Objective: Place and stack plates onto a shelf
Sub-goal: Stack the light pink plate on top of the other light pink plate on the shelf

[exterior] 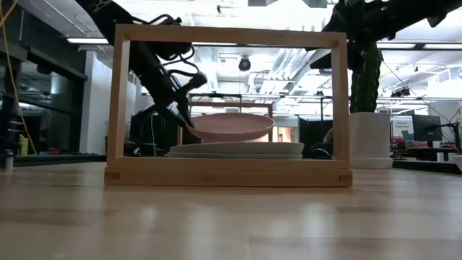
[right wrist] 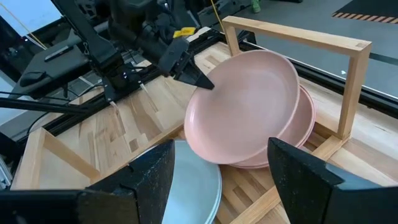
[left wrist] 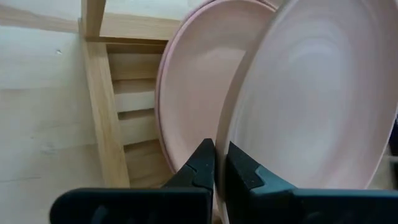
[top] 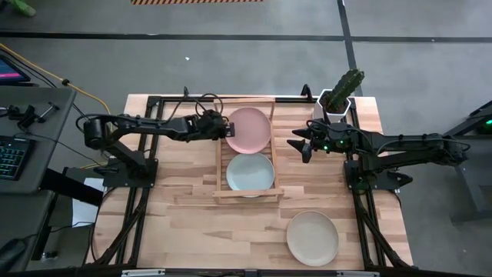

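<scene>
My left gripper (top: pixel 225 128) is shut on a pink plate (top: pixel 249 128), held above pink plates (right wrist: pixel 306 121) stacked at the far end of the wooden shelf (top: pixel 221 171). A pale blue-green plate (top: pixel 250 172) lies at the shelf's near end. A cream plate (top: pixel 312 237) lies flat on the table at the near right. My right gripper (top: pixel 301 146) is open and empty, just right of the shelf. My left gripper pinches the pink plate's rim (left wrist: pixel 219 134) on its left side, one finger (left wrist: pixel 196 165) under the rim and one over it. The fingers slant down from the table's left. The plate is lifted clear above the pink stack, roughly level.
A white pot with a cactus (top: pixel 338 96) stands at the table's far right corner. The shelf's tall end frames (exterior: pixel 229 32) rise at both its ends. Bare tabletop (top: pixel 192 231) lies near the front left.
</scene>
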Motion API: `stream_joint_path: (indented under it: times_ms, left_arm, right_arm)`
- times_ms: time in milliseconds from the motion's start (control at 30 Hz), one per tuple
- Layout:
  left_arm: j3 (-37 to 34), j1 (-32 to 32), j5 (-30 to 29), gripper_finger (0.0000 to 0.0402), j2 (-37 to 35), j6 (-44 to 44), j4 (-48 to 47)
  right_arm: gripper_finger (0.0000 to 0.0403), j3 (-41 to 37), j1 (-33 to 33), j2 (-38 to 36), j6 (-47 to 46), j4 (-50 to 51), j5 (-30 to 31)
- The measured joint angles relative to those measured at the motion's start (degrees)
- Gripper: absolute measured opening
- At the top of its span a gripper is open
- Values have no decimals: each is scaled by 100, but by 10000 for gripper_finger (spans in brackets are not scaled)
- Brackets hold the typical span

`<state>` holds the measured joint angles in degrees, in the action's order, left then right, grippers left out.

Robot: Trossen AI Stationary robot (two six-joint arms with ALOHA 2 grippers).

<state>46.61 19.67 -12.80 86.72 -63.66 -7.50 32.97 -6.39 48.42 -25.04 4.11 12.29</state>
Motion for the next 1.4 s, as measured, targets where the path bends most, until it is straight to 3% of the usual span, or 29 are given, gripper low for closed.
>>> stream_joint_path:
  times_ms: [433,867,1200,1400]
  left_arm:
    - [2,8,-386,6,310,-213,152]
    - [2,74,-382,79,310,-109,152]
    - [2,425,508,154,308,380,239]
    - [2,576,1097,182,305,715,1070]
  right_arm:
    - [238,0,0,0,0,44,2]
    - [238,0,2,0,-50,46,2]
    - [238,0,0,0,-210,40,2]
    - [238,0,0,0,-214,38,2]
